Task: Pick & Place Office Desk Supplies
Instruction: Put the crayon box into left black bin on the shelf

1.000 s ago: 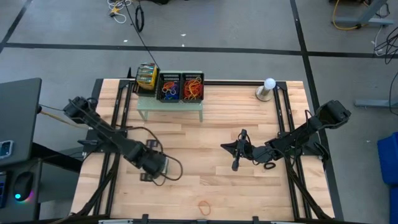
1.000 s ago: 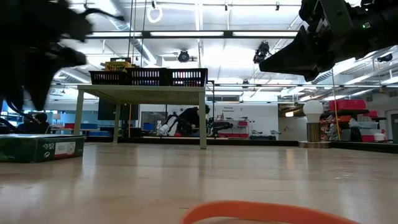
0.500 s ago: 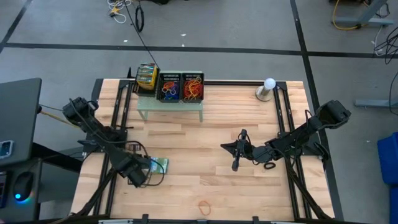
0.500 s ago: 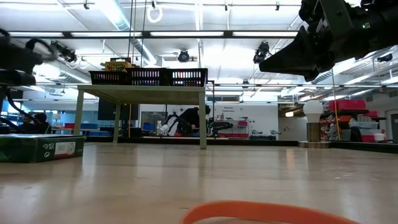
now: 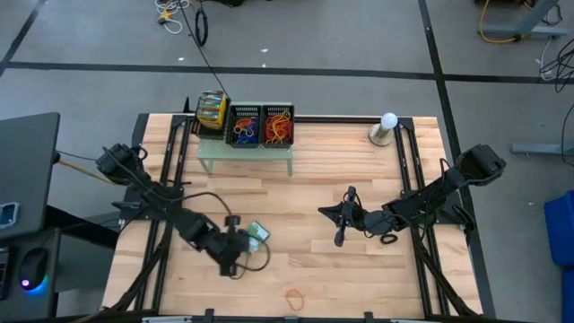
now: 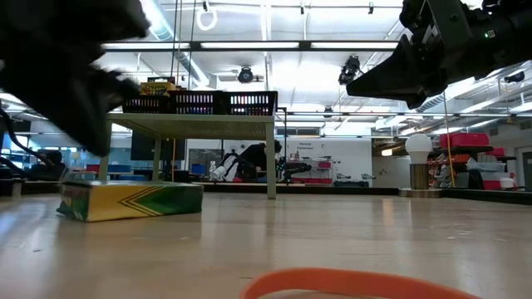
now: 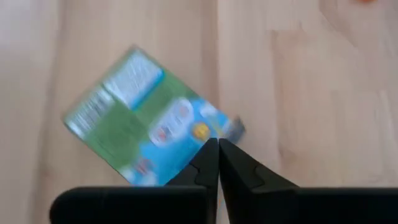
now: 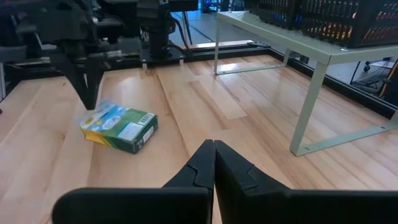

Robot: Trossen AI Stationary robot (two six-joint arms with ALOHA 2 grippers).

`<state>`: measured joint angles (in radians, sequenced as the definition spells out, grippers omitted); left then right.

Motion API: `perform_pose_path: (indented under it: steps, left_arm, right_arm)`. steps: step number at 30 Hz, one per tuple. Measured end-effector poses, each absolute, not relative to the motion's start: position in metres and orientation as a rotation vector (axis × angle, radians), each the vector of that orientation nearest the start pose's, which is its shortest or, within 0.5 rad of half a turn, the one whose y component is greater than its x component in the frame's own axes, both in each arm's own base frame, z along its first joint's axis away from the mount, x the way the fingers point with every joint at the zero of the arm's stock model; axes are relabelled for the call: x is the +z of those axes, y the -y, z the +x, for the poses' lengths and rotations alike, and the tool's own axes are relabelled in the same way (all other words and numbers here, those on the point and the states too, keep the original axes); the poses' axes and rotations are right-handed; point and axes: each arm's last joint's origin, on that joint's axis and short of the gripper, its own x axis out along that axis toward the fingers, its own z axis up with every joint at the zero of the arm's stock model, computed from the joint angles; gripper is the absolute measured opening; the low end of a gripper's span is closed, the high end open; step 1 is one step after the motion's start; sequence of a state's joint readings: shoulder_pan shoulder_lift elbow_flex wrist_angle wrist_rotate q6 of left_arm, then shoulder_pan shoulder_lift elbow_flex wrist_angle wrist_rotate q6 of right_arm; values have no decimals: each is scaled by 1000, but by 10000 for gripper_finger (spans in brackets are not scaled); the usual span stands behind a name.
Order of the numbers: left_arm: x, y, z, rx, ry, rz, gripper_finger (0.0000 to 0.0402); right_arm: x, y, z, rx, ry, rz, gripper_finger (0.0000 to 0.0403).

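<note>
One small flat glossy green-white-blue cardboard packet [image 5: 257, 235] lies on the pale wood-plank table [image 5: 314, 269] – the left gripper [image 7: 217, 146] just beside it, jaws together, holding nothing. One orange rubber-band loop [image 5: 294, 293] lies near the front edge. The right gripper [image 8: 214, 146] hangs mid-table – jaws together.

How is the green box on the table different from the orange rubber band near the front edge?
The green box is a solid, blocky packet printed in green, blue and white; the orange rubber band is a thin open loop in one colour. The box lies right beside the left gripper, whose fingers are shut above it; the band lies alone, with no gripper near. The box stands taller than the band, which lies flat. Both rest on the wooden table.
</note>
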<state>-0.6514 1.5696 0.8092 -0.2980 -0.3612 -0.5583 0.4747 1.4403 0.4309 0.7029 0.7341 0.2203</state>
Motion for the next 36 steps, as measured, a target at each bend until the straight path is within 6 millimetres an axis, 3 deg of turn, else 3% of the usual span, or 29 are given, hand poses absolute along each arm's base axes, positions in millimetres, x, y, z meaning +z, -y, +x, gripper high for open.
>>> perform_pose_path:
  steps: [4, 10, 16, 21, 26, 29, 36]
  left_arm:
    - [180, 168, 248, -57, -999, 134, 55]
    - [193, 180, 239, -49, -1086, 288, 135]
    - [162, 210, 226, -31, -1059, 527, 200]
    - [130, 227, 219, 24, -1022, 704, 216]
    - [110, 229, 219, 122, -1009, 715, 208]
    - [107, 227, 221, 171, -990, 693, 181]
    - [124, 222, 234, 240, -965, 721, 25]
  right_arm:
    - [163, -98, 233, -284, -225, 42, 7]
    - [161, -98, 233, -285, -236, 37, 7]
    - [161, -98, 232, -285, -239, 35, 7]
    - [161, -98, 232, -285, -239, 35, 7]
    - [161, -98, 232, -285, -239, 35, 7]
    - [161, -98, 232, -285, -238, 35, 7]
    - [161, -98, 233, -286, -238, 36, 7]
